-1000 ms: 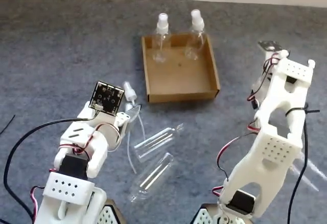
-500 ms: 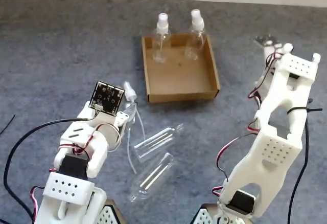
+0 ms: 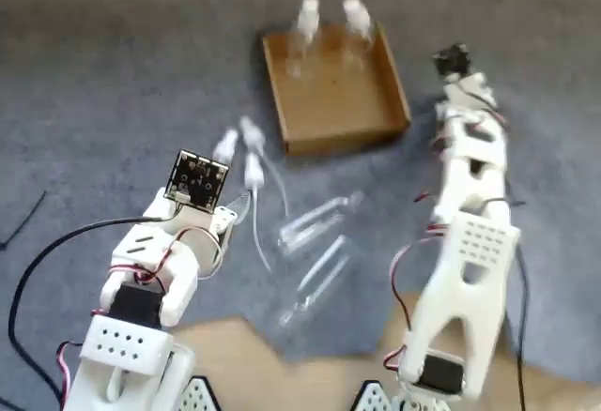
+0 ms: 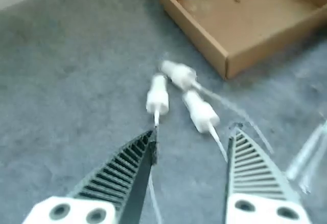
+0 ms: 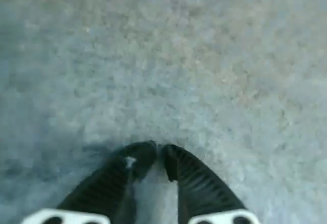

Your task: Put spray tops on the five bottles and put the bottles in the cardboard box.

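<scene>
My left tool (image 4: 191,137) hangs spread wide over the grey surface (image 3: 113,83). Three loose spray tops (image 4: 157,97) lie just beyond its fingertips in a close cluster, white heads toward the far edge and thin tubes trailing back toward me. The cardboard box (image 3: 333,92) sits toward the middle of the far edge. Two capped bottles (image 3: 305,26) stand at its far wall, though they are blurred. Two bare bottles (image 3: 319,223) lie on their sides side by side between the arms, nearer the near edge. My right tool (image 5: 158,152) is pressed together with nothing in it, above bare surface beside the box's right wall.
</scene>
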### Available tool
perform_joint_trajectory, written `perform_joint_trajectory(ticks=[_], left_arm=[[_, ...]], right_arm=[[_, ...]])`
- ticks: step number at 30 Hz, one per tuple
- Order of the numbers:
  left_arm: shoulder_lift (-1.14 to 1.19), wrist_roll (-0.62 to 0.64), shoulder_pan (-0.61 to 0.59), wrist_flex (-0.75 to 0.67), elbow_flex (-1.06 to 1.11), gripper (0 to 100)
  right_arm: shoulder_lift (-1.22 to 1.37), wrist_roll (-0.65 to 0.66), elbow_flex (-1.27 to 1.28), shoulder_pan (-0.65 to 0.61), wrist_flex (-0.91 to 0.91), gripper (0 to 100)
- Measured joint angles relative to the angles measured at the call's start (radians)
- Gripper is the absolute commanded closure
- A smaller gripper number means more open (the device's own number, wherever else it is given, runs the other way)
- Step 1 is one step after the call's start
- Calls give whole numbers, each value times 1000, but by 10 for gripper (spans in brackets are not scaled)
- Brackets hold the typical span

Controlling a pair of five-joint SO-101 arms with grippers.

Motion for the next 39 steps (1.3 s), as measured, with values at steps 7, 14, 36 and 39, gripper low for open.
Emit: perform_joint_trajectory(ticks=[7,14,36,39], left_arm=[[0,0,2,0,0,798],[0,0,-3,0,0,797],[0,0,0,0,2,800],[0,0,0,0,2,800]], right_arm=[[106,0,-261,2,252,993],[120,0,-496,35,640,994],[147,109,-991,103,1602,994],[98,41,-990,114,1617,994]])
